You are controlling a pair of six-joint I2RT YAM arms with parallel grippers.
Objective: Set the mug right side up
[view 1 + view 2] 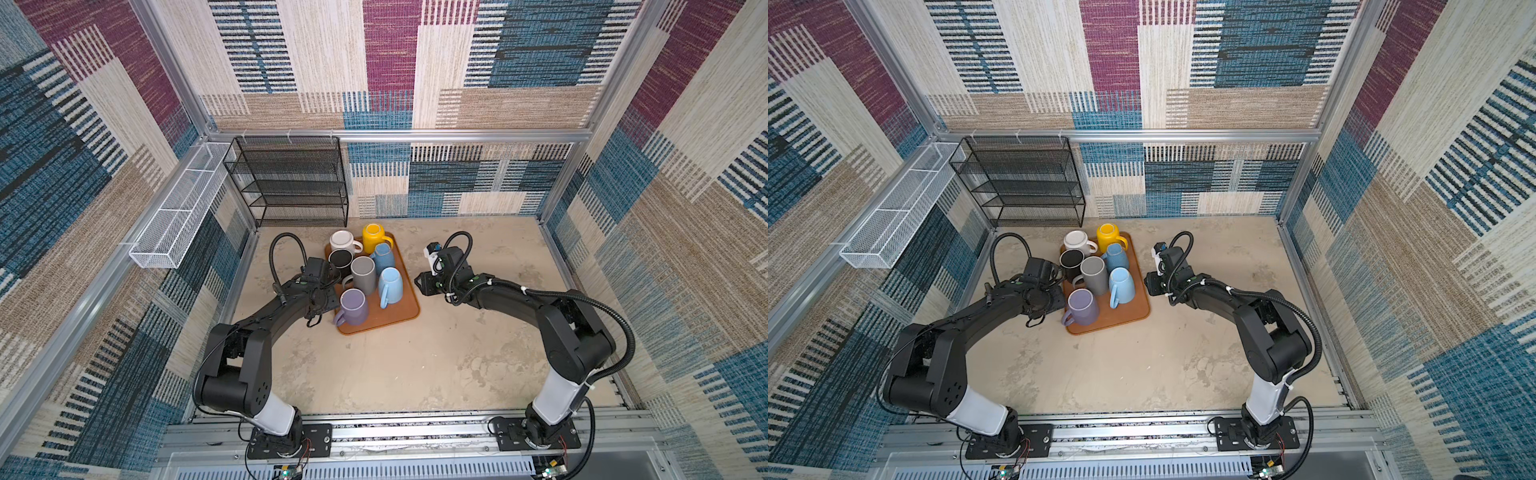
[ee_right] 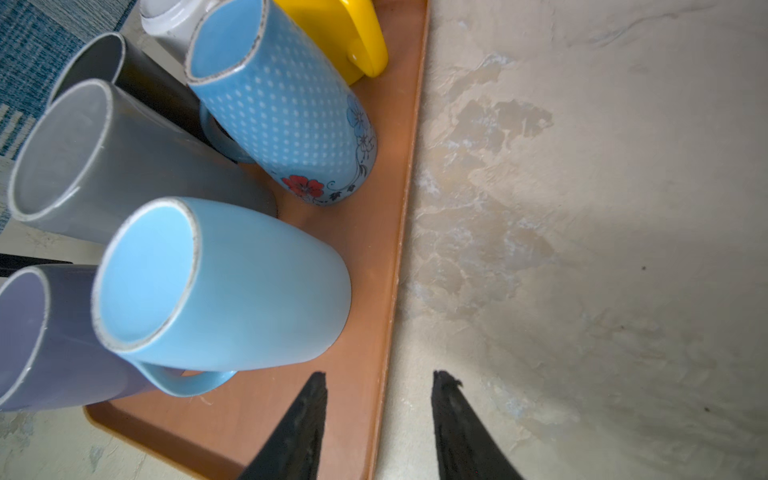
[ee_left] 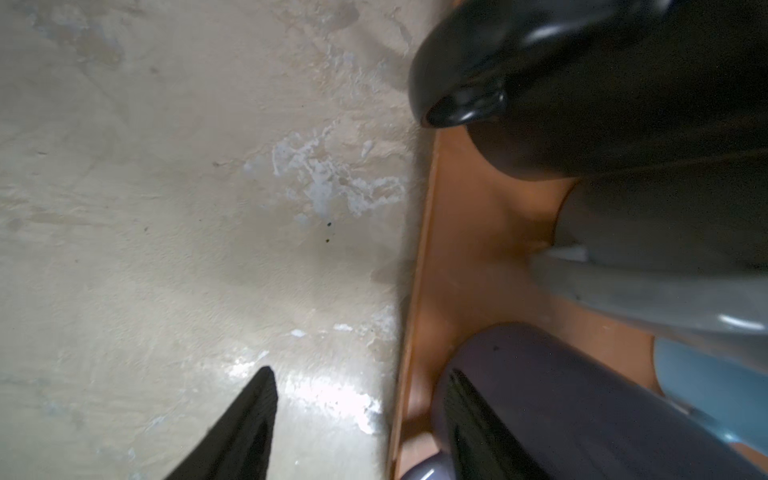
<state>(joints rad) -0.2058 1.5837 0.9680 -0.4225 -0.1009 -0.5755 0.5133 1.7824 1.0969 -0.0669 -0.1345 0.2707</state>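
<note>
Several mugs stand upside down, bases up, on an orange tray (image 1: 399, 320): purple (image 1: 353, 305), light blue (image 1: 390, 284), grey (image 1: 363, 272), dotted blue (image 1: 383, 254), yellow (image 1: 374, 237), white (image 1: 343, 241) and black (image 1: 340, 258). My left gripper (image 3: 361, 370) points down at the tray's left rim (image 3: 415, 291). It is open, with one finger over the table and the other beside the purple mug (image 3: 582, 395). My right gripper (image 2: 380, 374) is open astride the right rim (image 2: 399, 270), near the light blue mug (image 2: 232, 291). Neither holds anything.
A black mesh shelf rack (image 1: 291, 183) stands at the back left. A white wire basket (image 1: 178, 212) hangs on the left wall rail. Patterned walls close in three sides. The beige tabletop (image 1: 478, 332) stretches in front of and right of the tray.
</note>
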